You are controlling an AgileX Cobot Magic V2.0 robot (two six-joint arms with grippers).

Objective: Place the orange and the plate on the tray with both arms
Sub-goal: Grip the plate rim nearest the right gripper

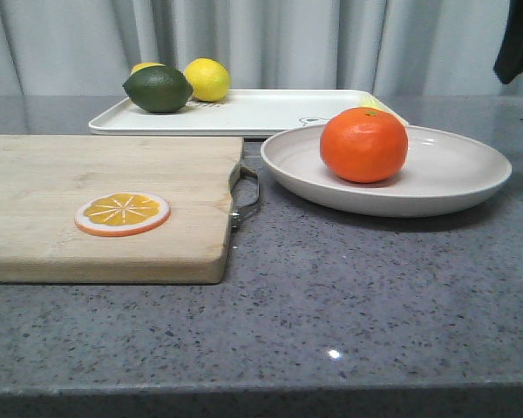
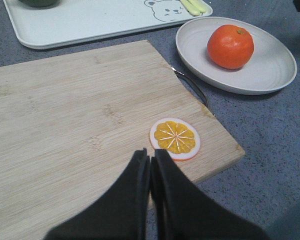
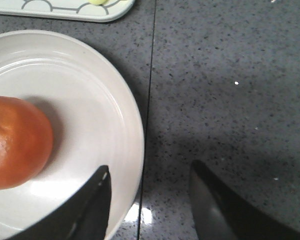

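Orange in the plate beside the tray; your right tool straddles the plate rim, your left tool is pressed together.

Nearest you, in the lower left of the front view, the orange slice (image 1: 122, 214) lies on the wooden cutting board (image 1: 87, 174); your left tool (image 2: 151, 162) hangs over that board with its fingers pressed together, holding nothing, the slice just beyond its tips. At centre right the orange (image 1: 363, 144) sits in the plate (image 1: 458, 170) on the grey tabletop (image 1: 349, 296). Your right tool (image 3: 147, 187) is about half open, one finger over the plate's inside, the other over bare tabletop, the rim between them and the orange off to the side, not touched. Farther back, upper centre, the tray (image 1: 270, 111) holds a lime (image 1: 159, 89) and a lemon (image 1: 207, 79).
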